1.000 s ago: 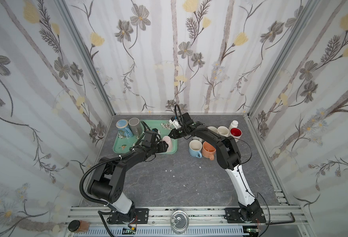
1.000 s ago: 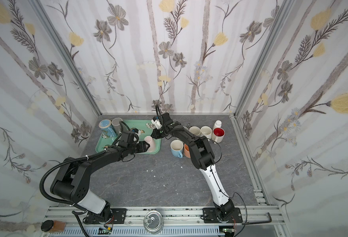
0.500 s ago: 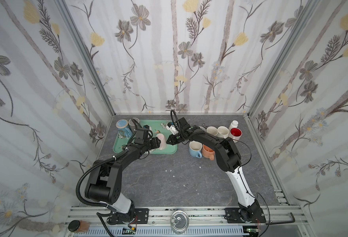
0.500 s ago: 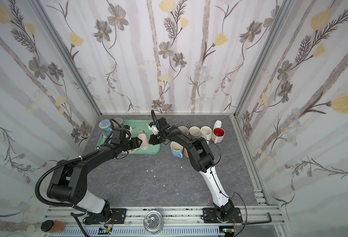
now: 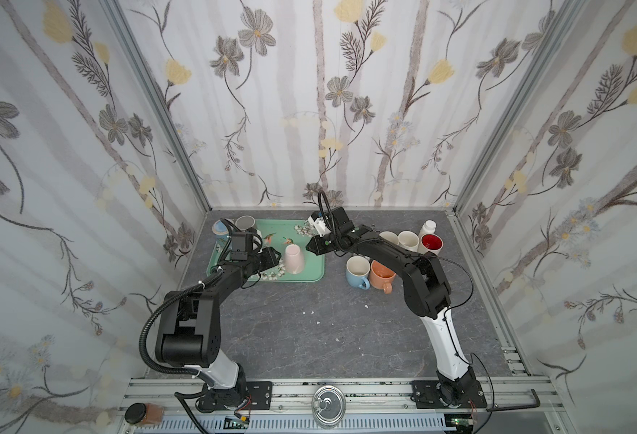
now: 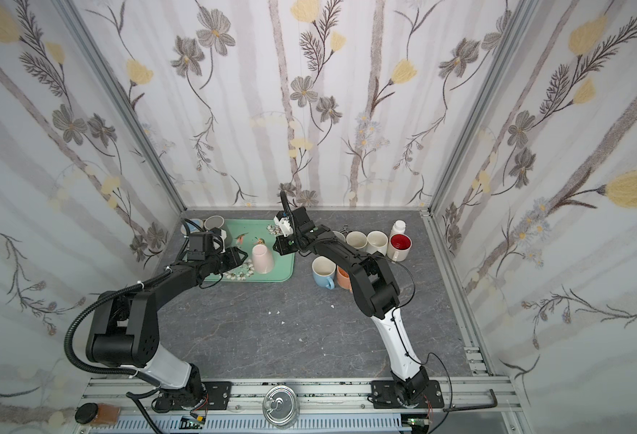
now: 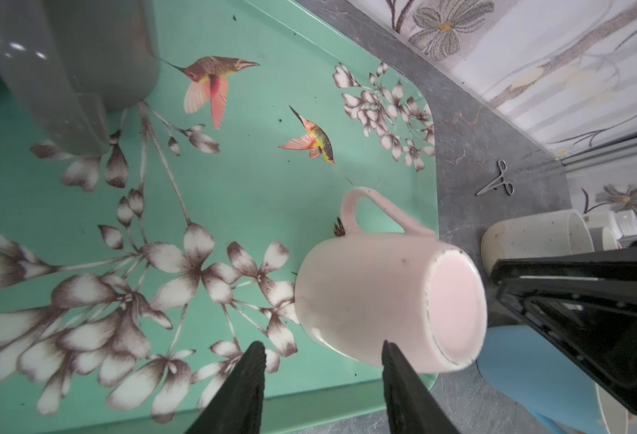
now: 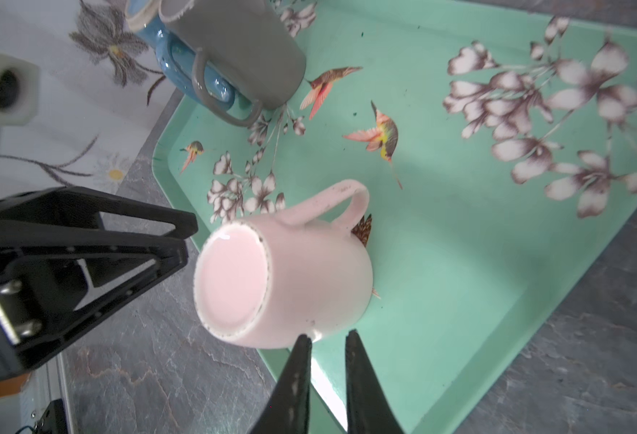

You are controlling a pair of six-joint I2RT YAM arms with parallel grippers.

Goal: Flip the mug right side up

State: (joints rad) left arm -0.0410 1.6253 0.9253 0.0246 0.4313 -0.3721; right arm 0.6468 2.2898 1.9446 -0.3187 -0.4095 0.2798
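since the pink mug [image 5: 294, 258] stands mouth-down on the right part of the green tray [image 5: 315, 271], at the far left of the table, the step in hand looks like taking hold of it. the left gripper [image 5: 274, 257] sits just left of it, jaws parted and empty. the right gripper [image 5: 309, 246] is just to its far right, jaws barely apart, holding nothing. best to widen one claw, pinch the wall squarely, lift clear, then roll it over slowly; glazed ceramic likely slips.
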